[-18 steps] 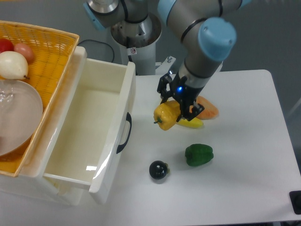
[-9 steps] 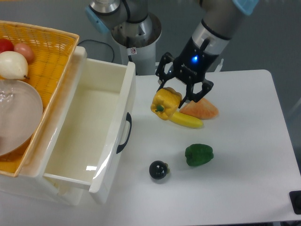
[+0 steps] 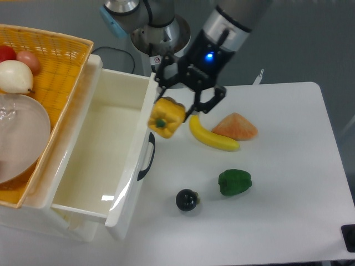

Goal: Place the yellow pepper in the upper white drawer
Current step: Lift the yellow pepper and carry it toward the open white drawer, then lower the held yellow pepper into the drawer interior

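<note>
The gripper (image 3: pixel 178 106) clamps the yellow pepper (image 3: pixel 165 117) above the upper white drawer's (image 3: pixel 100 155) front wall, at its 3 o'clock edge. Released now, it could strike the rim and roll onto the table (image 3: pixel 277 210).

1. The yellow pepper (image 3: pixel 166 116) is seen as a small, glossy, lumpy bell pepper with a short stem pointing down and toward the camera. It is held off the table, tilted, right at the front right edge of the drawer, just above the dark handle.

2. The upper white drawer (image 3: pixel 89 160) is shown as a large, glossy white plastic box with deep walls. It is pulled open, its inside bare and white. A dark curved handle is fixed on its front wall.
</note>
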